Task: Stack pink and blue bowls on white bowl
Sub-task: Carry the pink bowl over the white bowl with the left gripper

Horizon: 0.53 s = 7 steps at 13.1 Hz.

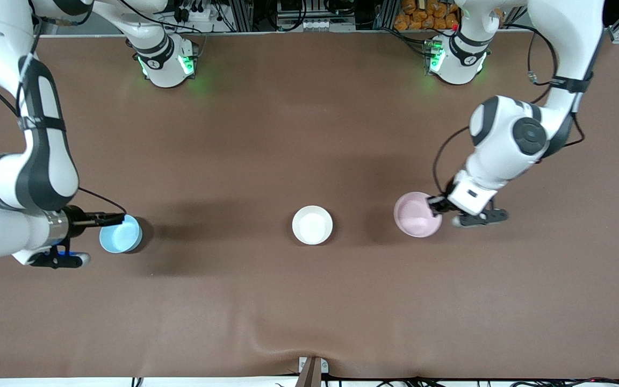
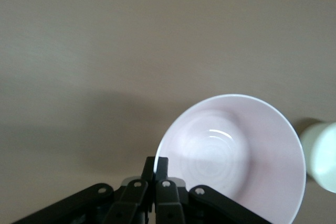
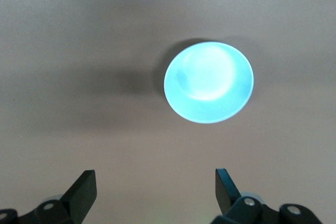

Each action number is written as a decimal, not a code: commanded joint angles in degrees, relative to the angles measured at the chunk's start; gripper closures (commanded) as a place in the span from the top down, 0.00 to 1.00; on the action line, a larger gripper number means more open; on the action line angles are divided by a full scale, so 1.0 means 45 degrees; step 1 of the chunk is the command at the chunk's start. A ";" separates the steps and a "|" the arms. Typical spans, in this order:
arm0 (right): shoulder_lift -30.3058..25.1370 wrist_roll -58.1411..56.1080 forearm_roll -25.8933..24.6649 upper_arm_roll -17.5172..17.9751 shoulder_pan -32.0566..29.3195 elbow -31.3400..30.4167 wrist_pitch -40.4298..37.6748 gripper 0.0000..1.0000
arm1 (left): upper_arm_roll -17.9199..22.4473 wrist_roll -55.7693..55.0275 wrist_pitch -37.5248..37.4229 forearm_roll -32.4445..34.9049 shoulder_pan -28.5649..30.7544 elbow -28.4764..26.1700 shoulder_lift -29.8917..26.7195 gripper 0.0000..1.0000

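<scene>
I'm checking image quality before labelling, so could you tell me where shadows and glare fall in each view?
Front view: soft shadows stretch across the table beside the blue bowl and pink bowl. Left wrist view: an arc of glare inside the pink bowl; the white bowl at the edge is blurred. Right wrist view: the blue bowl glows overexposed.

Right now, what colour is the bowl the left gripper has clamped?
Pale pink bowl, clearest in the left wrist view, left gripper on its rim.
</scene>
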 commanded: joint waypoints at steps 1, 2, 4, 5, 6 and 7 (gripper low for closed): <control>0.0298 0.0054 -0.0032 0.0195 -0.0116 0.0336 0.0009 1.00 | -0.0292 -0.1360 -0.0450 -0.0177 -0.0798 0.0753 0.0328 0.00; 0.0278 0.0053 -0.0052 0.0175 -0.0155 0.0336 0.0009 1.00 | -0.0273 -0.2082 -0.0450 -0.0158 -0.1325 0.1006 0.0561 0.00; 0.0278 0.0170 -0.0033 0.0175 -0.0253 0.0356 0.0028 1.00 | -0.0254 -0.3334 -0.0431 -0.0041 -0.2186 0.1649 0.1204 0.00; 0.0278 0.0170 -0.0033 0.0175 -0.0253 0.0356 0.0028 1.00 | -0.0253 -0.3726 -0.0430 -0.0041 -0.2499 0.1981 0.1517 0.00; 0.0278 0.0190 -0.0033 0.0175 -0.0253 0.0356 0.0028 1.00 | -0.0253 -0.4213 -0.0430 -0.0060 -0.2831 0.2275 0.1849 0.00; 0.0298 0.0209 0.0006 0.0175 -0.0272 0.0337 0.0028 1.00 | -0.0234 -0.5050 -0.0430 -0.0041 -0.3183 0.2664 0.2220 0.00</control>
